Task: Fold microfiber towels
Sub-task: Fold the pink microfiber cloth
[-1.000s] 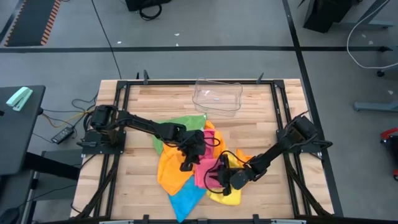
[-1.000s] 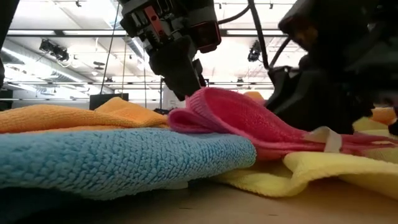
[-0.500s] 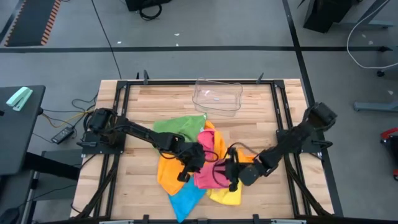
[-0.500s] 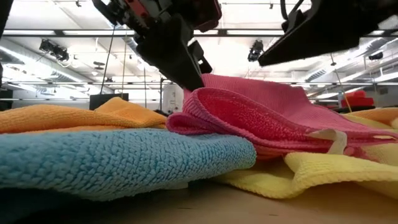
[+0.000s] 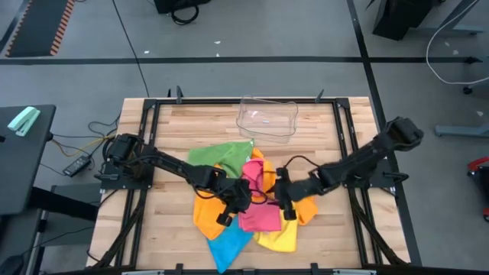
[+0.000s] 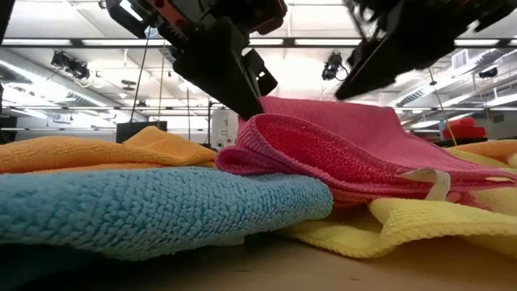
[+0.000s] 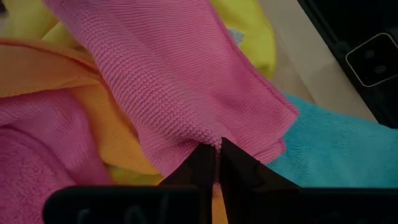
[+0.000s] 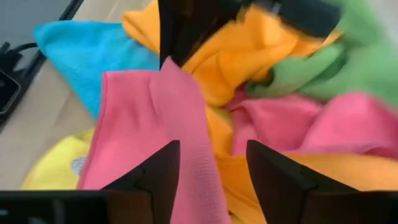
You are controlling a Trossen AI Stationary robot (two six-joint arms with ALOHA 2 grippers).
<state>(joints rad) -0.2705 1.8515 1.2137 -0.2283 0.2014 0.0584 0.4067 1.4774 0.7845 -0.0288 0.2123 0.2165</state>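
The microfiber towels lie in a loose pile near the table's front middle: green (image 5: 221,153), orange (image 5: 205,208), pink (image 5: 261,217), yellow (image 5: 280,238) and blue (image 5: 229,246). The pink towel (image 6: 355,145) lies spread over the others. My left gripper (image 5: 227,213) stands at the pink towel's left side, shut on it. My right gripper (image 5: 282,200) hangs open above the pile's right part. Nothing is between its fingers (image 8: 163,168), and pink and orange cloth show below them. My left gripper pinches the pink towel's left edge (image 7: 214,138) between its two fingertips (image 6: 249,103). The fingers slant down from the table's left. The held edge curls up a little at the fingertips, while the towel's other parts rest on the pile.
A clear plastic tray (image 5: 267,119) stands at the table's far middle. A black frame (image 5: 345,145) runs around the wooden top. Bare wood shows at the far left (image 5: 172,126) and the right (image 5: 325,229).
My right gripper has risen off the pink towel and gone a little toward the far edge, and it now hangs clear of the cloth. My left gripper has drawn the pink towel's edge slightly toward the near edge. The pink towel has spread wider over the pile.
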